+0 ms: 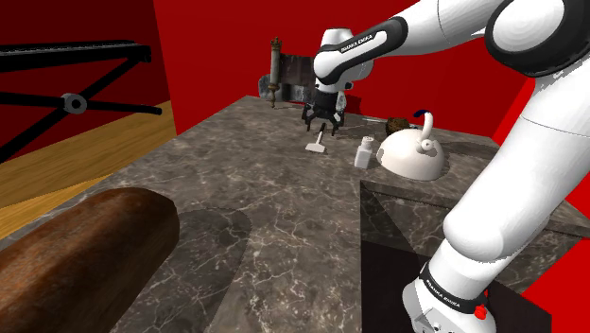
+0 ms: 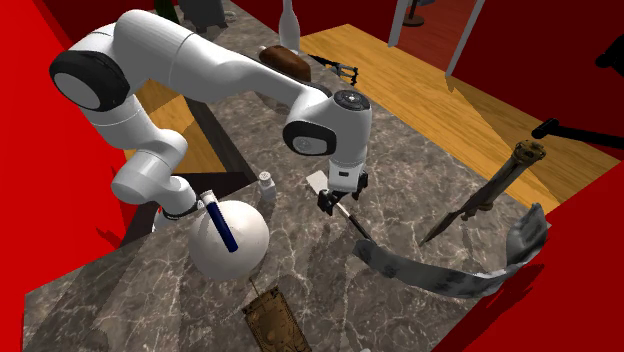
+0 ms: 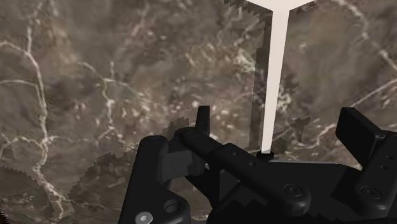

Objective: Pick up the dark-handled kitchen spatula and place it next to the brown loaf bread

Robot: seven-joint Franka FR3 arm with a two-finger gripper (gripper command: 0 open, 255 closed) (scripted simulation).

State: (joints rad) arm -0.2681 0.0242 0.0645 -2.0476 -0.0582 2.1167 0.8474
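Big brown rounded loaf (image 1: 80,251): closest in the shoulder view, lying at the lower left of the counter. In the second exterior view it sits at the far end, near a white bottle (image 2: 289,25).
White arm with dark joints (image 1: 511,180): rises at the shoulder view's lower right and reaches up and to the left over the counter.
Grey-brown marble counter with pale veins (image 1: 265,208): carries everything listed here.
White domed kettle with a dark blue handle (image 1: 413,156): stands past the arm, at the shoulder view's right.
Small white shaker (image 1: 363,151): upright, just beside the kettle, between it and the spatula.
Spatula with a white blade and a dark handle (image 1: 317,146): lies on the counter near the shaker, well apart from the loaf. In the second exterior view the blade is on the shaker's side and the handle points towards the grey strip.
All-black two-finger gripper (image 1: 321,126): points down, low over the spatula's neck. In the wrist view the fingers (image 3: 353,130) stand wide apart, one on each side of the white neck, and neither touches it. It holds nothing.
Small brown boxy object (image 1: 398,123): just behind the kettle.
Brown-hilted dagger (image 1: 275,66): at the counter's far edge.
Grey curved strip (image 1: 295,74): just beside the dagger, also at the far edge.
Light wooden floor (image 1: 85,161): beyond the counter at the shoulder view's left.
Red walls (image 1: 217,47): behind the whole scene.
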